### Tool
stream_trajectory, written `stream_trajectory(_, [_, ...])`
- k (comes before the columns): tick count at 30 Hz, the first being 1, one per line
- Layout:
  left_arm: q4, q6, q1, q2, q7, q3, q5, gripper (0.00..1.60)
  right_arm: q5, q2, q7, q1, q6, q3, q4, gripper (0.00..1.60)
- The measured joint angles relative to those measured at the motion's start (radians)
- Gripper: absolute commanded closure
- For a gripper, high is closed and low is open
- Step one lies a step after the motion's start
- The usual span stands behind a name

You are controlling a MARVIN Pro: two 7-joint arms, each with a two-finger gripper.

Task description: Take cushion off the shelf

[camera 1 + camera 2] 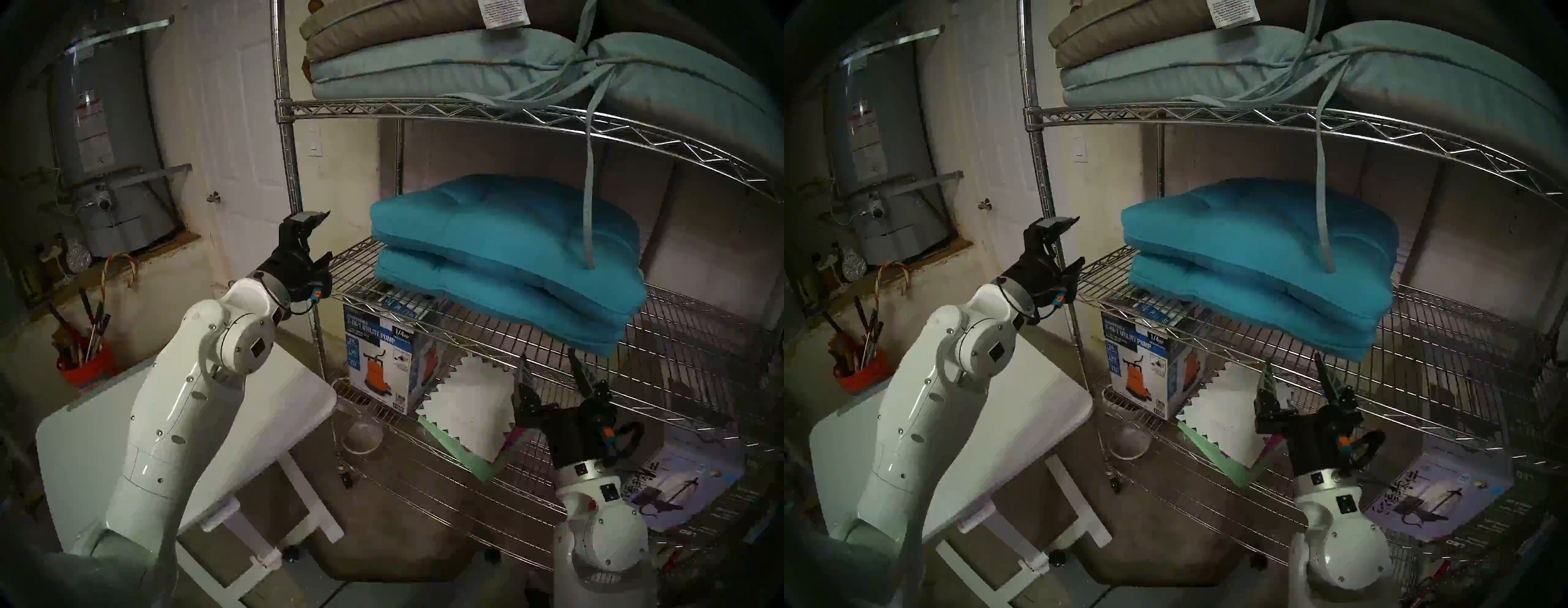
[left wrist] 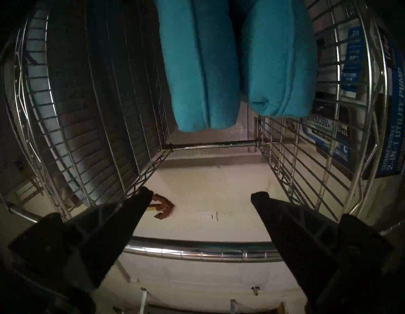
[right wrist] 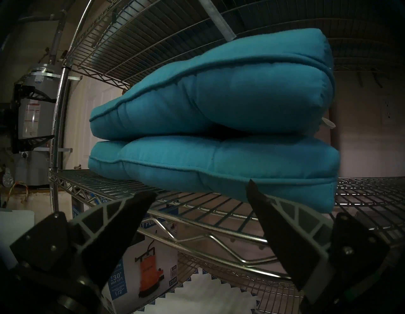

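On the shelf's (image 1: 488,327) middle tier sit two teal cushions (image 1: 500,237); left hand (image 1: 324,237) and right hand (image 1: 547,373) gape wide, empty. Best pinch the top cushion's edge, probably clear of that dangling tie (image 1: 589,182).

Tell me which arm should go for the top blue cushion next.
Left, probably: the right gripper, open, sits below the top blue cushion's front edge. The left gripper, also open, is outside the shelf's corner post.

Dim room, dark fisheye rim, mostly sharp

glossy white arms (image 1: 178,407), black jaws (orange connectors)
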Motion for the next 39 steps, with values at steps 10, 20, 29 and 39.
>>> stream_trajectory(10, [0.101,-0.033,-0.095,-0.078,-0.002,0.053,0.059,0.0,0.0,0.0,0.0,0.0,0.0,0.0,0.0,0.0])
stream_trajectory(20, [0.232,-0.061,-0.193,-0.168,0.002,0.068,0.114,0.0,0.0,0.0,0.0,0.0,0.0,0.0,0.0,0.0])
stream_trajectory(29, [0.339,-0.084,-0.266,-0.23,0.013,0.059,0.152,0.0,0.0,0.0,0.0,0.0,0.0,0.0,0.0,0.0])
stream_trajectory(39, [0.471,-0.108,-0.354,-0.308,0.03,0.036,0.161,0.0,0.0,0.0,0.0,0.0,0.0,0.0,0.0,0.0])
